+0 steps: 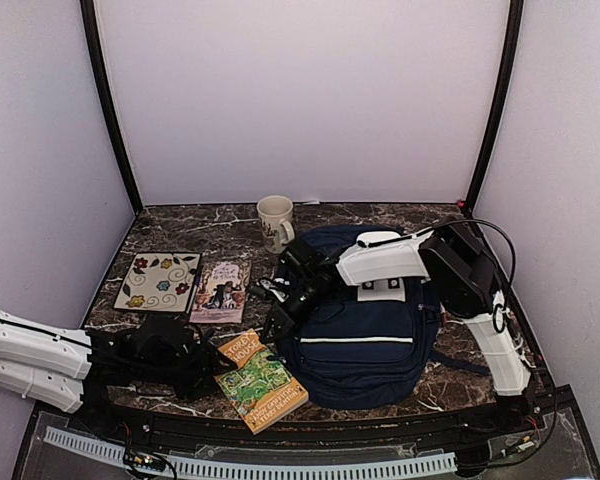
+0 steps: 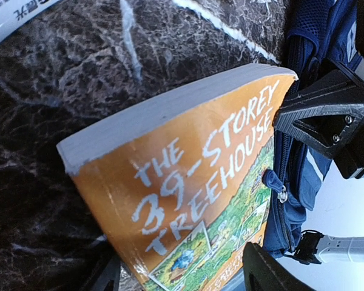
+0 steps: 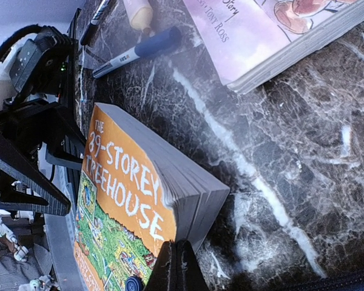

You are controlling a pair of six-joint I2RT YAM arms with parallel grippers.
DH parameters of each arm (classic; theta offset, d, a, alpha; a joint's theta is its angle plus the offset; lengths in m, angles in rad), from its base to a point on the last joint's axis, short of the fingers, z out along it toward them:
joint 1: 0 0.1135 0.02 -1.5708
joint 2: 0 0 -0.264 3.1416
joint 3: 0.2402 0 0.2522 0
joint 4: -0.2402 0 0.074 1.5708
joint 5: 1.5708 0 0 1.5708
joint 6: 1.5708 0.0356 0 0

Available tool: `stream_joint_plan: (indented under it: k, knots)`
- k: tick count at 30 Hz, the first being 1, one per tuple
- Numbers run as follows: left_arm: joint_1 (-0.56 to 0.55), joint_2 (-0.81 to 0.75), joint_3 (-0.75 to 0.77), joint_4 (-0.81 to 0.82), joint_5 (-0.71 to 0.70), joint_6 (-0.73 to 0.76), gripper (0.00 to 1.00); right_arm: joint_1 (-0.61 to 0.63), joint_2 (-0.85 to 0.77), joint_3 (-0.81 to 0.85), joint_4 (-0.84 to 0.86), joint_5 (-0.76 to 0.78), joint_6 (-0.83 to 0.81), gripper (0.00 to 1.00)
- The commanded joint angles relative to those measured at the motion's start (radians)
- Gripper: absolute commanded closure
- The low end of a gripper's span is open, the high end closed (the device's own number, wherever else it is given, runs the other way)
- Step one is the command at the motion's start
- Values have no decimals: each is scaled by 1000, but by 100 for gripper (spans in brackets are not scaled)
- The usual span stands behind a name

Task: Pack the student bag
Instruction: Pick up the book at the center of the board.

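Right claw is clenched shut at the book's far corner; my left claw stands spread wide at its left edge. I see the bag just right of the book.

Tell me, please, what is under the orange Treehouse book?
Only the dark marble table shows around the Treehouse book, which rests on it beside the student bag. Anything directly beneath its cover is hidden.
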State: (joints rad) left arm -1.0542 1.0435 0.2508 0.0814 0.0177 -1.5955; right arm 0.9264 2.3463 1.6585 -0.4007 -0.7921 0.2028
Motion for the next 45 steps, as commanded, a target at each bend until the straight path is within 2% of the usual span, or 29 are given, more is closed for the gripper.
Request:
stream_joint_plan:
  k: [1, 6, 9, 13, 17, 20, 22, 25, 29, 36, 41, 45]
  knots:
    - [-20, 19, -12, 126, -161, 166, 28, 38, 196, -69, -88, 164, -5, 100]
    - [-57, -119, -82, 349, -357, 300, 28, 39, 205, -61, -88, 160, -3, 100]
    - [-69, -180, -104, 382, -417, 354, 28, 39, 209, -62, -84, 157, -1, 100]
    - [-69, -186, -103, 403, -401, 370, 28, 38, 212, -55, -85, 154, -2, 100]
    - [-69, -118, -135, 597, -336, 372, 30, 38, 221, -48, -85, 146, 1, 100]
    - [-69, -67, -110, 618, -304, 342, 32, 39, 224, -48, -84, 143, 3, 100]
    - [-69, -43, -82, 583, -293, 312, 33, 38, 221, -50, -84, 146, 3, 100]
    - [-69, -41, -41, 412, -289, 227, 35, 38, 217, -53, -84, 148, 3, 99]
    - [-69, -77, -7, 235, -285, 144, 45, 37, 209, -53, -82, 148, 4, 99]
    - [-69, -151, 150, -175, -297, 107, 53, 37, 191, -48, -82, 158, 9, 96]
    - [-69, -178, 172, -266, -290, 74, 73, 37, 172, -53, -83, 159, 8, 94]
    - [-69, -182, 170, -287, -286, 48, 77, 37, 146, -38, -83, 180, -2, 93]
